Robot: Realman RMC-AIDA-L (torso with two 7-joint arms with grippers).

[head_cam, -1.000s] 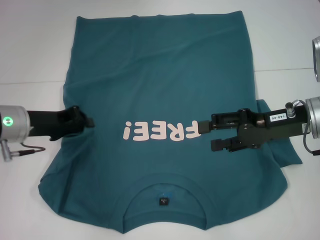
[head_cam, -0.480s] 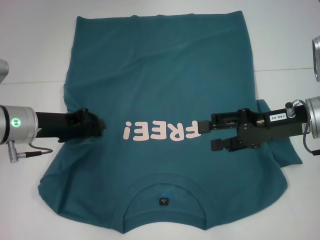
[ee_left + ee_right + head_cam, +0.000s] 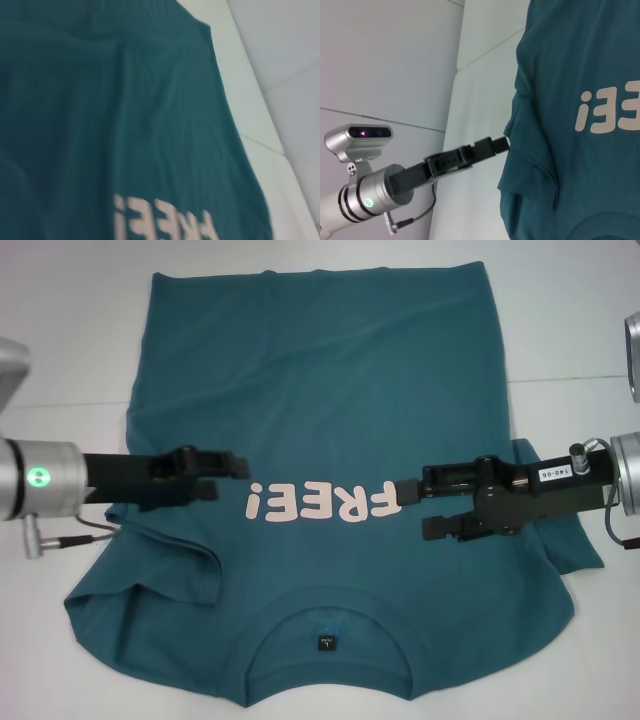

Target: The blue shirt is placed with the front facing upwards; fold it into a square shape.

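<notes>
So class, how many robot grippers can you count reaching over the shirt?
2. The left gripper is over the blue shirt beside the "!" of the print. The right gripper is at the opposite end of the print, fingers open. None seem hidden.

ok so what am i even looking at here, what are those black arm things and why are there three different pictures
It is a two-armed robot folding a blue shirt that lies front up on a white table. You can see the pink "FREE!" print and the collar nearest the robot.

The big picture comes from a camera on the robot's head, looking down. The black things are its grippers. The left gripper reaches in over the shirt's left side, where the sleeve area is bunched into a fold. The right gripper sits over the end of the print, jaws apart, holding nothing.

The other two pictures come from cameras on each wrist. The left wrist one shows shirt cloth, print and some of the table. The right wrist one looks across the shirt at the left arm. The left jaws are not pinching cloth.
</notes>
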